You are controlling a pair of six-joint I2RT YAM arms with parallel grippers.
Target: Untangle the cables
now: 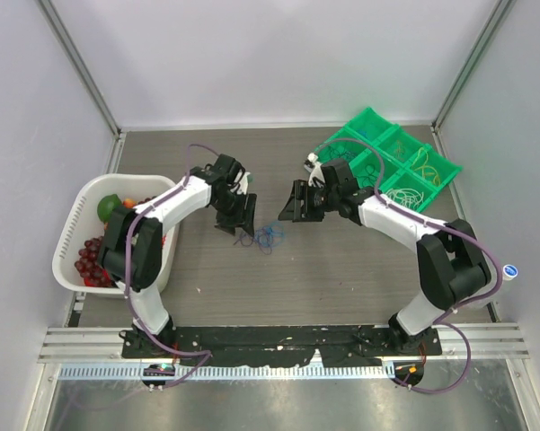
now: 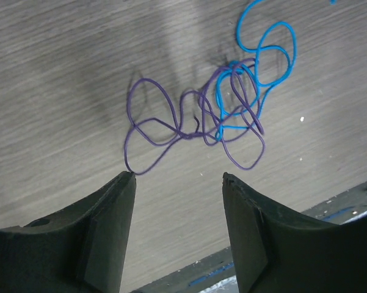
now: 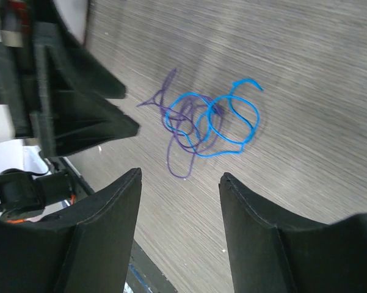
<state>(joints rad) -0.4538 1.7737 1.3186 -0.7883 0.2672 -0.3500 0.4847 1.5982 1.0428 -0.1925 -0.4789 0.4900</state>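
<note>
A small tangle of two cables lies on the grey table between my grippers: a purple cable looped through a blue cable. From above the tangle is tiny. The left gripper is open just short of it; a purple loop touches its left fingertip, and nothing is between the jaws. The right gripper is open too, hovering on the other side of the blue cable and purple cable. In the top view the left gripper and right gripper flank the tangle.
A green compartment tray at the back right holds more thin strands. A white basket with fruit stands at the left. The left gripper's black fingers fill the right wrist view's left side. A dark rail runs along the near edge.
</note>
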